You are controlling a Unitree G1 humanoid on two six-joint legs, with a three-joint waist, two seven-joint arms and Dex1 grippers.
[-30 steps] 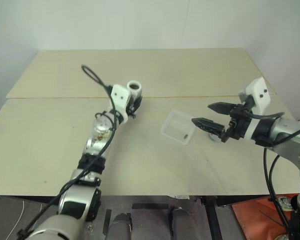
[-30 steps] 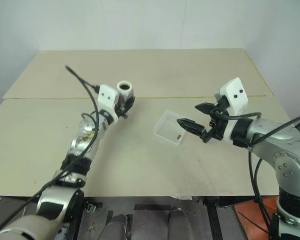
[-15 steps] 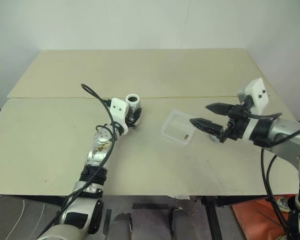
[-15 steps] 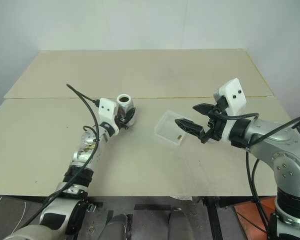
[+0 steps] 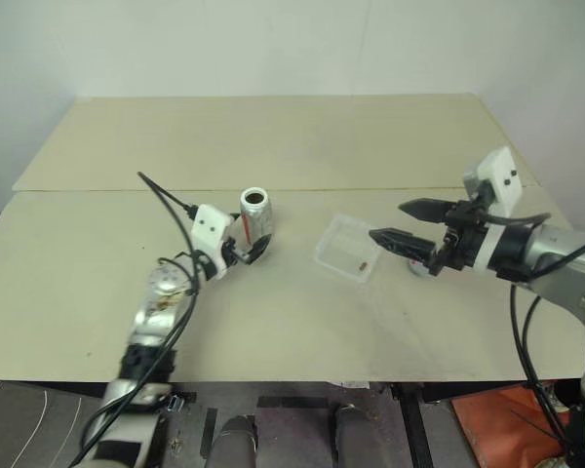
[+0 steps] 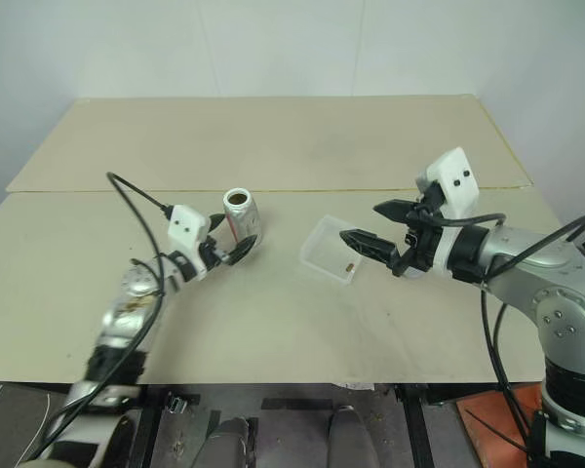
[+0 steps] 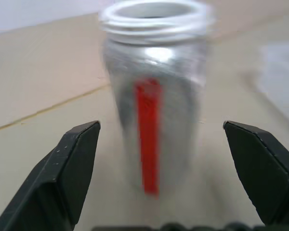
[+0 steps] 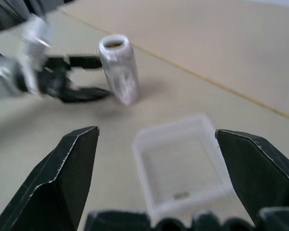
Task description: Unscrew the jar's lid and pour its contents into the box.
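From the head, the jar (image 5: pixel 255 214) stands upright and lidless on the table (image 5: pixel 273 292), left of the box (image 5: pixel 349 249); the left gripper (image 5: pixel 246 251) sits just beside the jar's base with its fingers spread wide and nothing held; the right gripper (image 5: pixel 402 224) hovers over the box's right edge, jaws apart and empty; a small dark piece (image 5: pixel 363 263), the contents, lies inside the box.

In the left wrist view, the jar (image 7: pixel 154 96) stands between the two black fingers (image 7: pixel 72 168), clear of both, its red label stripe facing the camera and its mouth open.

In the right wrist view, the box (image 8: pixel 180 173) lies between the parted fingers (image 8: pixel 67 178) with the brown piece (image 8: pixel 182 195) near its closer wall; beyond it, the jar (image 8: pixel 118 67) is upright with the left gripper (image 8: pixel 89 77) open around it.
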